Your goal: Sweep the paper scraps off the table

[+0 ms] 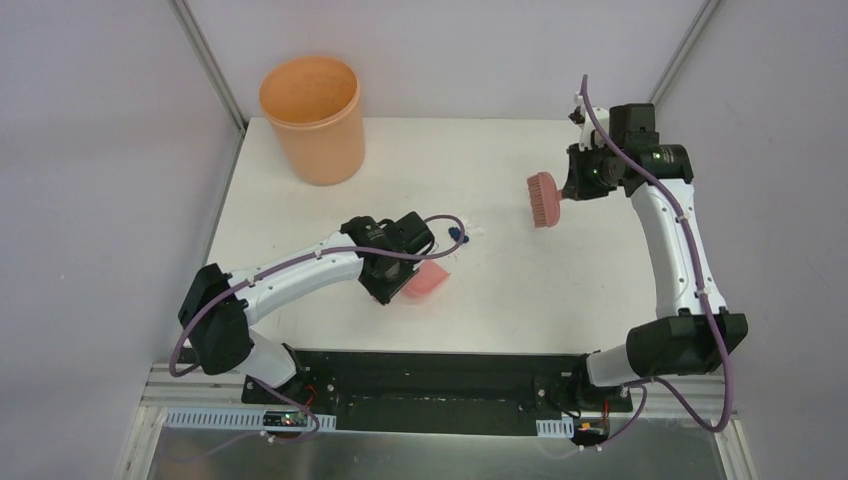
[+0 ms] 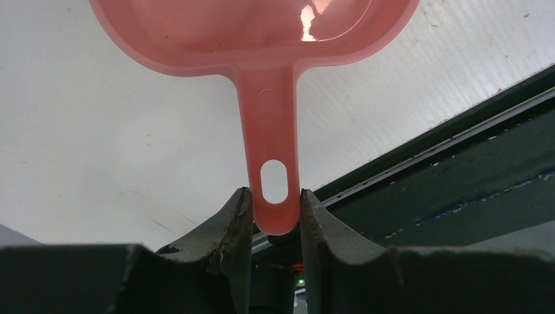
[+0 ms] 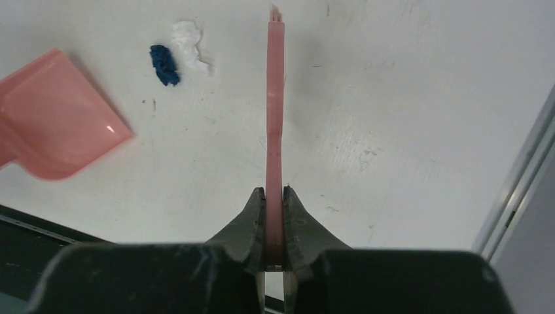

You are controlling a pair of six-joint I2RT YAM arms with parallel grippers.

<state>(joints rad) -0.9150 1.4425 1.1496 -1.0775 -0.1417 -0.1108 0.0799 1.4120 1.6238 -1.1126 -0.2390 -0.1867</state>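
paper scraps (image 3: 163,65) lay left of the brush (image 3: 275,98) the right gripper (image 3: 274,193) pinched, beside the dustpan (image 2: 262,39) the left gripper (image 2: 275,196) clamped.

White table (image 1: 560,290); orange bucket (image 1: 311,120) at far left corner; blue scrap (image 3: 164,64) beside white scrap (image 3: 188,44) near middle

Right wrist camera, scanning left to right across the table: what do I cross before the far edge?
dustpan → dark blue paper scrap → white paper scrap → brush, seen edge-on and clamped in the right gripper.
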